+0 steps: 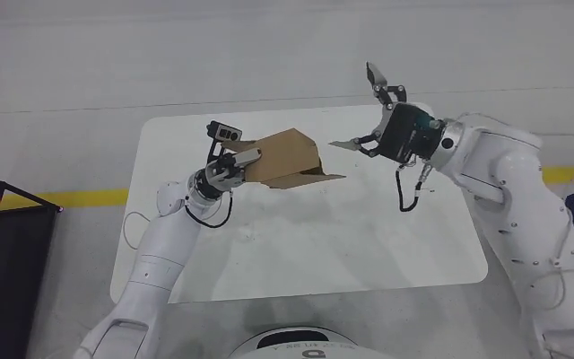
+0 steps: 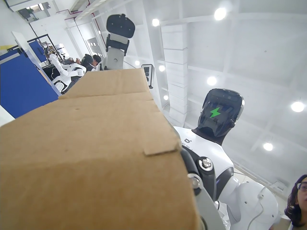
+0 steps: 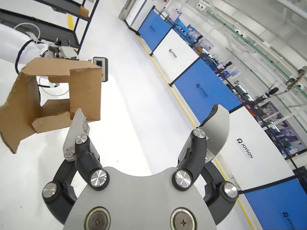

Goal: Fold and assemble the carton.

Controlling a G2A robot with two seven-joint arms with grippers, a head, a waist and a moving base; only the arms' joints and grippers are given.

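A brown carton, partly opened into a tube with loose flaps, is held up over the middle of the white table. My left gripper is shut on the carton's left end; in the left wrist view the carton's panel fills the near side. My right gripper is open, lifted above the table's back right, a short way right of the carton and not touching it. The right wrist view looks past its spread fingers at the carton's open end.
A dark rack stands off the table's left edge. A yellow floor line runs under the table. A person is at the edge of the left wrist view, touching nothing.
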